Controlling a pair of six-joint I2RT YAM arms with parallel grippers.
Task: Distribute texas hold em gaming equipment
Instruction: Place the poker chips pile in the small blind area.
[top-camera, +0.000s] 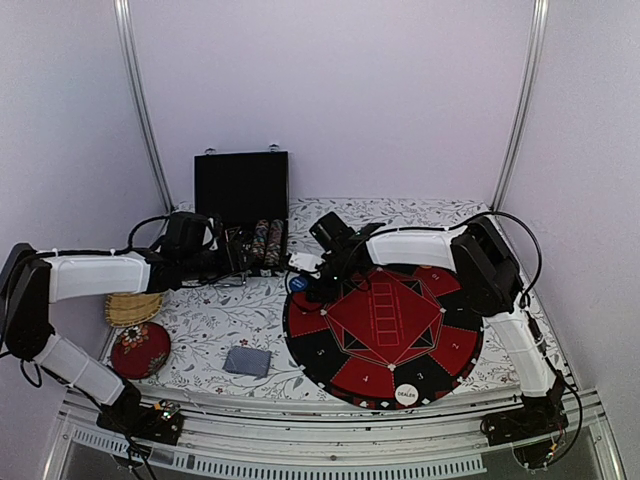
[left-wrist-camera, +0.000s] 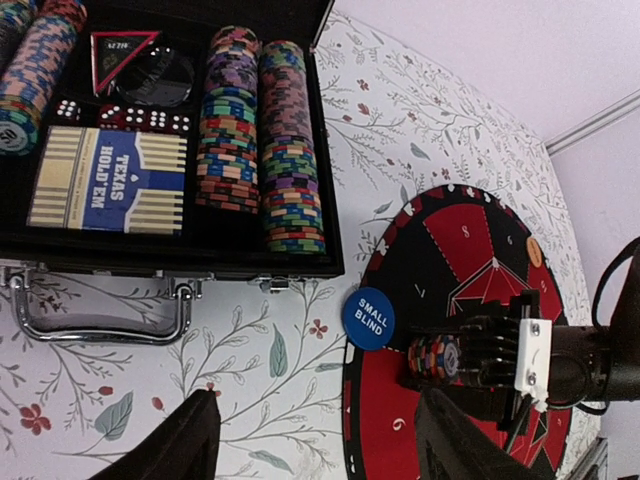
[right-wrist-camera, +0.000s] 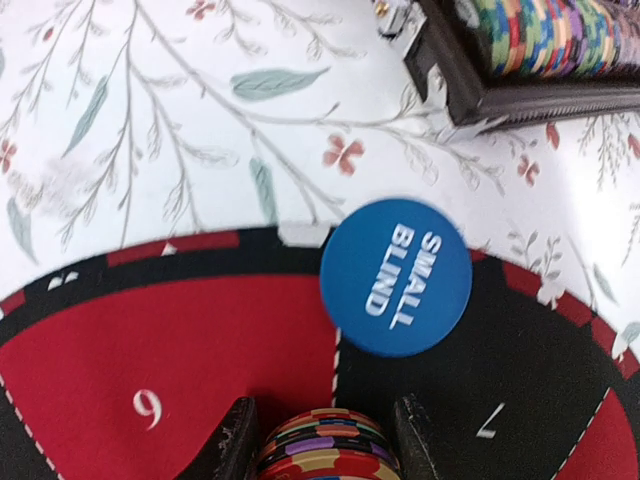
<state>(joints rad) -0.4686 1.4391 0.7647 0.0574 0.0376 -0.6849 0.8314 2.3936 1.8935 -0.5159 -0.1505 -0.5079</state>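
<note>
While I watch from far away, my right fingers are closed part way around a small stack of poker chips. The stack sits between the two fingers at the far left part of the round mat, by the spots marked 6 and 7. I cannot tell if it touches the mat. Just past the stack lies the blue SMALL BLIND button. It rests partly on the mat's rim and partly on the flowery worktop, near the stack but not touching it.

My left fingers are spread wide and hold nothing. They hang over the worktop just in front of the open black case. Inside it I see long rows of chips, a card box that says TEXAS HOLD'EM, and some dice.

The white DEALER button lies on the near edge of the mat. A small orange button sits on the mat's rim. A grey folded cloth lies flat on the worktop, left of the mat.
</note>
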